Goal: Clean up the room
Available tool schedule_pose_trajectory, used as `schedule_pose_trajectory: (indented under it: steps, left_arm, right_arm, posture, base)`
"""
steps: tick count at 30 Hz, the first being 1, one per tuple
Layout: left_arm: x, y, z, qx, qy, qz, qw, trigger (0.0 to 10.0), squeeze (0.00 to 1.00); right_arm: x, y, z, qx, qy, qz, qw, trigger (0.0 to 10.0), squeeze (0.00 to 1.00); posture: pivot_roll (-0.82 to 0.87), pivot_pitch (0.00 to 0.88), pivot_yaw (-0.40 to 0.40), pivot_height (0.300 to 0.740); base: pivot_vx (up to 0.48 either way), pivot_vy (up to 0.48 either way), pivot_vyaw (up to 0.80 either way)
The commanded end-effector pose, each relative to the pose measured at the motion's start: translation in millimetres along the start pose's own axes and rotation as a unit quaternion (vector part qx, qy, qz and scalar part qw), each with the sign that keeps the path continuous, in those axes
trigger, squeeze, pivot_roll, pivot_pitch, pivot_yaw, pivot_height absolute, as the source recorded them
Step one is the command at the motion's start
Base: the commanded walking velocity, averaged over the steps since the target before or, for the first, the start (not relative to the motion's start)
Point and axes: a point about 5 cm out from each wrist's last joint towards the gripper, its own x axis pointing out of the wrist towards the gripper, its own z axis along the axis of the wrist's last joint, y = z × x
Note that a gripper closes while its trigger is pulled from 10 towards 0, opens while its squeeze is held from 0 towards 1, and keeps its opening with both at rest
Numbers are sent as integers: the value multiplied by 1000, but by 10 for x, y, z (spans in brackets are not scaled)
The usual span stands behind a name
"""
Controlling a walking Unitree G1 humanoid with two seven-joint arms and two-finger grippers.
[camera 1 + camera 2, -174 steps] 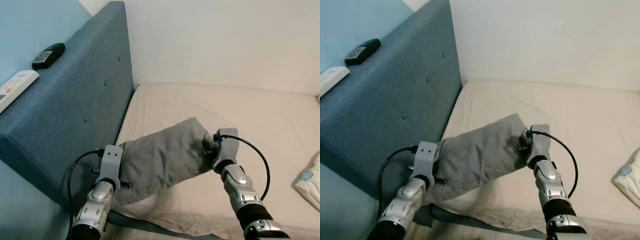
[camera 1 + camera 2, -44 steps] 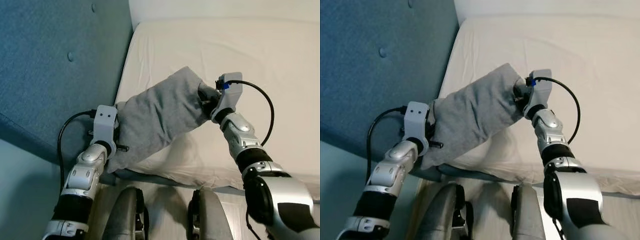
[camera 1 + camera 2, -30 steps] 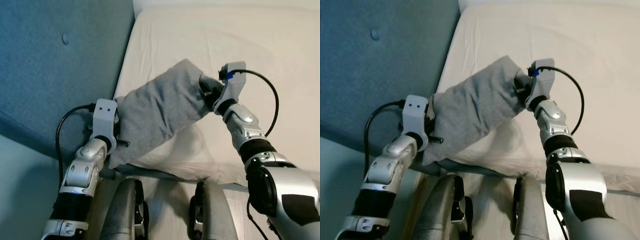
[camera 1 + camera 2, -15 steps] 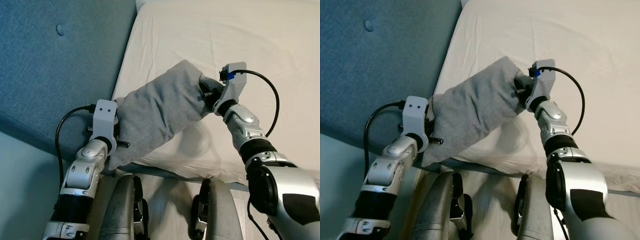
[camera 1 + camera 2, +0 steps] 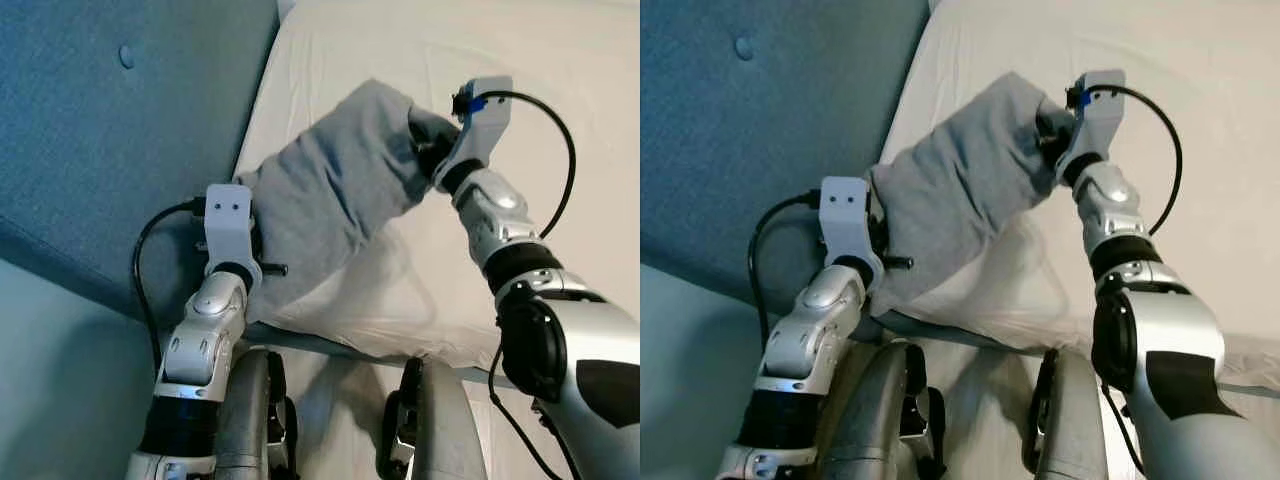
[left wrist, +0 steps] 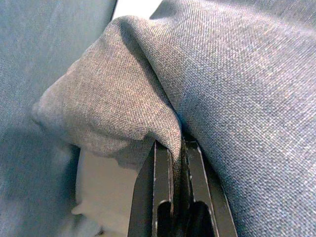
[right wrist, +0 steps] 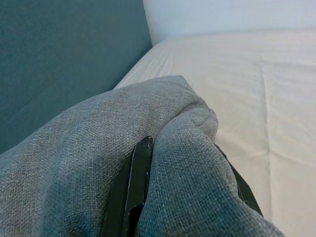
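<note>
The grey pillow (image 5: 335, 200) hangs slung between the two grippers, lifted just above the near corner of the mattress (image 5: 560, 60), close beside the blue headboard (image 5: 110, 130). Its long axis runs aslant across that corner: the low end toward the robot's own body, the high end further onto the mattress. That slant is what the next move seems to turn on, since setting the pillow square against the headboard would call for swinging the far end round.

The left gripper (image 5: 262, 268) is clenched on the pillow's near corner; the left wrist view shows a fold of grey cloth pinched between the fingers (image 6: 160, 168). The right gripper (image 5: 428, 150) grasps the far end, the cloth bunched over one black finger (image 7: 137, 182) (its partner is mostly buried in the fabric, so the hold is judged from the taut hang of the pillow).

Neither arm is nearer than the other; each has its own end. Beneath the pillow the cream sheet (image 5: 400, 290) lies wrinkled. Nothing stands between pillow and headboard. The robot's legs (image 5: 250, 420) stand right at the mattress edge.
</note>
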Motion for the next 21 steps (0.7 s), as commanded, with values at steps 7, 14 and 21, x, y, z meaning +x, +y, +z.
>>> schedule_pose_trajectory:
  steps: [7, 14, 21]
  left_arm:
    - [-179, -464, 268, -46, -92, -79, 992, 10000, 20]
    - [-233, -575, 290, -67, -94, -94, 989, 10000, 1000]
    - [-300, -659, 245, -76, -79, -114, 987, 10000, 1000]
  right_arm:
    - [113, 308, 30, -1, 3, 61, 998, 10000, 0]
    - [133, 298, 93, -20, -5, 49, 999, 10000, 1000]
    - [112, 180, 89, -66, 7, -3, 998, 10000, 824]
  posture:
    - [286, 435, 77, 590]
    - [290, 431, 78, 590]
    - [288, 425, 80, 590]
  base:
    - [0, 0, 0]
    - [0, 0, 0]
    - [0, 0, 0]
